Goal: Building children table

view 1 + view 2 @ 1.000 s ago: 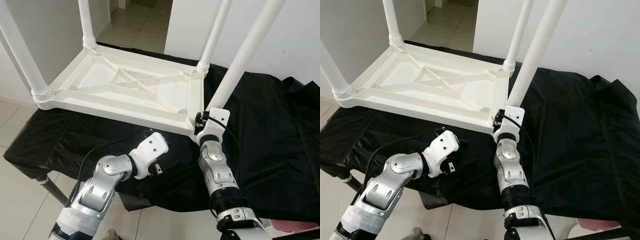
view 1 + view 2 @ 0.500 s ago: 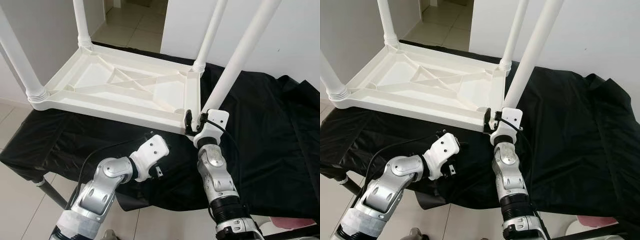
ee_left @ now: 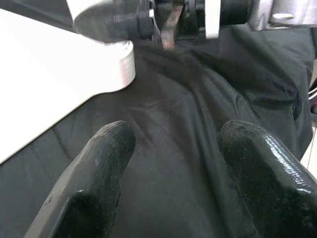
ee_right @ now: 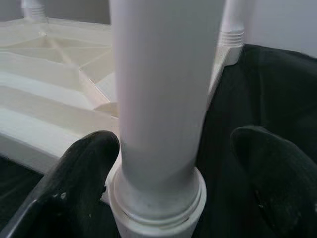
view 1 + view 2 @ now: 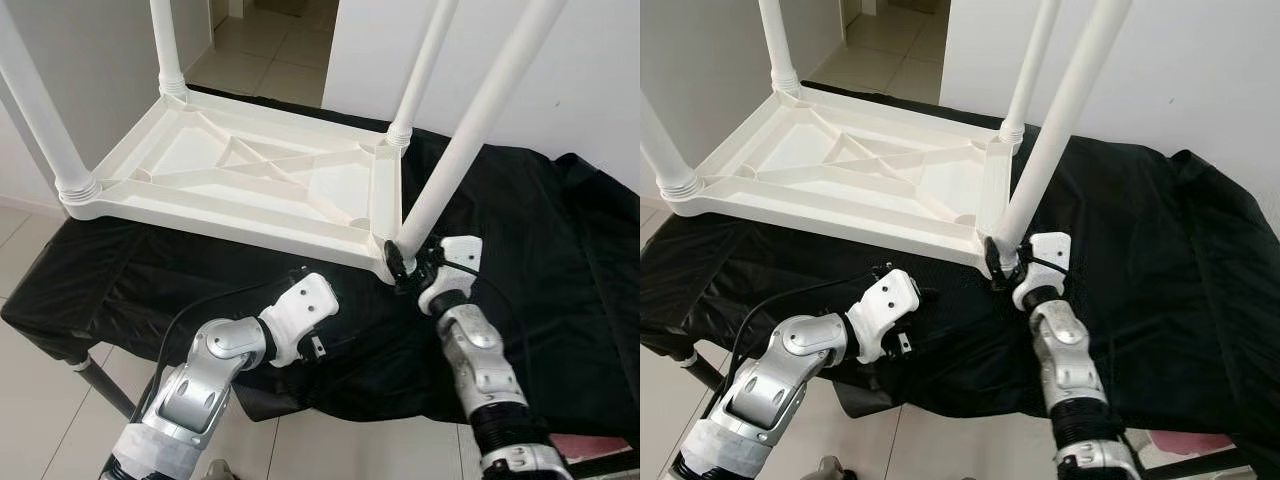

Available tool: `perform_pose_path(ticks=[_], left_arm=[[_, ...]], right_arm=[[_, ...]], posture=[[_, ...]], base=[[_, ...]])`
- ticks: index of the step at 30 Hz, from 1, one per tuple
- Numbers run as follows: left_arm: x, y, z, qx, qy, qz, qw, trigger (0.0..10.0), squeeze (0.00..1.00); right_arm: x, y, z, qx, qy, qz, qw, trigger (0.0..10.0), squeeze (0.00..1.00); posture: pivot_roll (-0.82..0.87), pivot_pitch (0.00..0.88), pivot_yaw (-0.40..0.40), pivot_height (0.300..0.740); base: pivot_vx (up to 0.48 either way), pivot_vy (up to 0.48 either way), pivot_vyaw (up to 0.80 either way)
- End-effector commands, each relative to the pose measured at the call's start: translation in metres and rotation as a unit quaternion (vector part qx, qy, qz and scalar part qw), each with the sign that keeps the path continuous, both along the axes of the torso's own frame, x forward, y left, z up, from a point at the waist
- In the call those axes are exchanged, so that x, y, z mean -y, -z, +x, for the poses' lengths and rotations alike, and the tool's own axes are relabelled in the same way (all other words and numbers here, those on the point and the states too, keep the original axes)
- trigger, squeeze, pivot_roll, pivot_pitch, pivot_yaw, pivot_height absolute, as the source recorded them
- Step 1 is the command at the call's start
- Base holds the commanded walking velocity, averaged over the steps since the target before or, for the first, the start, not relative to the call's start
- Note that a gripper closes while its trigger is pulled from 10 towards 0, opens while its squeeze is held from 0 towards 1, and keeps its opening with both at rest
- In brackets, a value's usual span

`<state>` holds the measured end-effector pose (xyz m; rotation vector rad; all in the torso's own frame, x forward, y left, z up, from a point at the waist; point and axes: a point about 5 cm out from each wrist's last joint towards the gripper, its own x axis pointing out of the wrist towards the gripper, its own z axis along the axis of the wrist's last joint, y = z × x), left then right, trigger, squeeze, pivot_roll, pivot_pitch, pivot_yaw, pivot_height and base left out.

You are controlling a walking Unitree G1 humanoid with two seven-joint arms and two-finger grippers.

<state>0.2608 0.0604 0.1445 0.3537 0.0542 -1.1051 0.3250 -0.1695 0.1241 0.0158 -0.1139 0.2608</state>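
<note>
A white plastic children's table [image 5: 230,215] lies upside down on a black cloth [image 5: 540,270], its legs pointing up. The near right leg [image 5: 470,130] stands in its corner socket. My right gripper [image 5: 400,265] is open at the base of that leg [image 4: 158,99], one black finger [image 4: 84,173] on each side just above the collar. My left gripper [image 3: 176,134] is open over bare cloth in front of the same corner [image 3: 114,64], holding nothing; its white wrist [image 5: 305,310] sits low at the table's front edge.
The cloth covers a low stand with a metal leg [image 5: 100,385] at the near left. A white wall [image 5: 590,70] rises behind on the right, and a tiled doorway [image 5: 270,50] opens at the back. A pink object [image 5: 590,445] lies at the lower right.
My right arm has swung out to the right, and its gripper now straddles the foot of the near right leg from that side. The left arm has barely moved.
</note>
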Motion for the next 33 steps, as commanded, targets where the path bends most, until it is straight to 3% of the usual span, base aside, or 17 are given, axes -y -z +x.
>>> perform_pose_path(ticks=[1,3,8,21,22,24,25,33], left_arm=[[0.001,-0.001,0.002,0.010,-0.020,0.000,1.000,10.0,0.00],[0.001,-0.002,0.003,0.010,-0.018,0.001,1.000,10.0,0.00],[0.000,-0.003,0.004,0.013,-0.020,0.003,1.000,10.0,0.00],[-0.005,-0.005,0.006,0.017,-0.040,0.002,0.999,10.0,0.00],[-0.005,-0.005,0.006,0.017,-0.041,0.002,0.999,10.0,0.00],[-0.005,-0.005,0.006,0.017,-0.041,0.002,0.999,10.0,0.00],[-0.005,-0.006,0.007,0.018,-0.041,0.001,0.999,10.0,0.00],[-0.005,-0.007,0.008,0.021,-0.041,0.001,0.999,10.0,0.00]], right_arm=[[0.005,0.002,0.003,-0.007,-0.032,-0.002,0.999,10.0,0.00],[0.007,0.005,0.009,-0.030,-0.089,-0.009,0.996,10.0,0.00],[0.004,0.004,0.019,-0.045,-0.131,-0.031,0.990,10.0,0.00],[-0.003,-0.005,0.040,-0.055,-0.156,-0.063,0.984,10.0,0.00],[-0.004,-0.006,0.042,-0.056,-0.158,-0.065,0.984,4.0,0.00],[-0.004,-0.006,0.042,-0.056,-0.158,-0.065,0.984,4.0,0.00],[-0.004,-0.008,0.044,-0.056,-0.159,-0.065,0.984,0.0,0.00],[0.000,-0.005,0.043,-0.058,-0.157,-0.064,0.984,0.0,0.00]], posture=[[0.06,0.044,-0.117,0.740],[0.06,0.043,-0.107,0.740],[0.07,0.042,-0.110,0.740],[0.11,0.041,-0.125,0.740],[0.11,0.039,-0.125,0.740],[0.11,0.039,-0.125,0.740],[0.11,0.038,-0.125,0.740],[0.11,0.039,-0.121,0.740]], base=[[0.000,0.000,0.00],[0.000,0.000,0.00],[0.000,0.000,0.00],[0.000,0.000,0.00],[0.000,0.000,0.00],[0.000,0.000,0.00],[0.000,0.000,0.00],[0.000,0.000,0.00]])
